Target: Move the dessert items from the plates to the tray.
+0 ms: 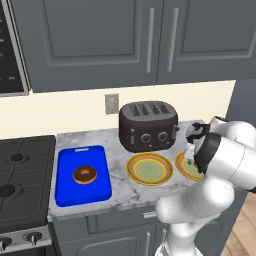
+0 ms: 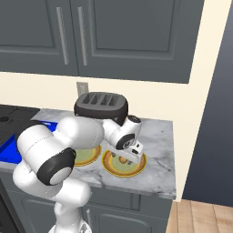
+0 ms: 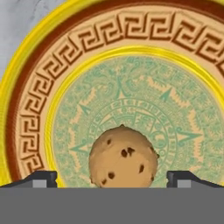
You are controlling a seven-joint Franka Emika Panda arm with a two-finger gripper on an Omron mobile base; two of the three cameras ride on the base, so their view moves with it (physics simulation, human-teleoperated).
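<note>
While the two-finger gripper (image 3: 112,177) hangs wide open and empty, the small tan-brown round pastry lump (image 3: 123,157) sits directly between its dark fingertips (image 3: 41,178), on the pale green centre of the yellow-rimmed round plate (image 3: 26,100). Left of that plate, past its twin plate (image 1: 150,168), lies the bright blue rectangular tray (image 1: 82,192), holding the chocolate-glazed ring donut (image 1: 84,174).

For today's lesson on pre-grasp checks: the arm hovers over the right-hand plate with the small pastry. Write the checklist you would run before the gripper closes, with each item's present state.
1. Donut already on the blue tray: ok.
2. Middle plate emptied: ok.
3. Pastry lump sits between the gripper fingertips: ok.
4. Gripper open wide enough to pass either side of the lump: ok.
5. Fingertips low enough to grip the lump: cannot tell.
6. Toaster clear of the path to the tray: ok.
</note>
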